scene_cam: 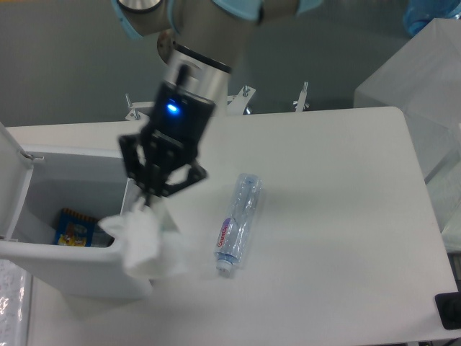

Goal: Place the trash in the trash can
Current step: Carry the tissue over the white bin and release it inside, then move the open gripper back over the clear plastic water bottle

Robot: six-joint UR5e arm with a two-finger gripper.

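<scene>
Nearest the camera, the crumpled wrapper (144,244) hangs in the air from the gripper (150,204), whose fingers look clenched on its top edge; motion blur hides the exact contact. It dangles over the near right wall of the white trash can (79,277), at about 8 o'clock from the table's (346,216) middle, partly outside the opening. To do this step well, I judge the arm should travel on toward 9 o'clock until the whole wrapper is over the open cavity, then lower a little before letting go, because a light, floppy piece released at the rim could catch on the edge or on the grey tab (128,205) and slide down outside. Just to the 3 o'clock side lies the crushed water bottle (238,222), flat on the table with its cap end toward the camera, well clear of the can and not yet collected. Its pale label carries red lettering too small to read. Farther in, a blue and yellow packet (74,228) already rests on the can's floor; its print is likewise unreadable. The hinged lid (13,169) stands raised at the far left.
</scene>
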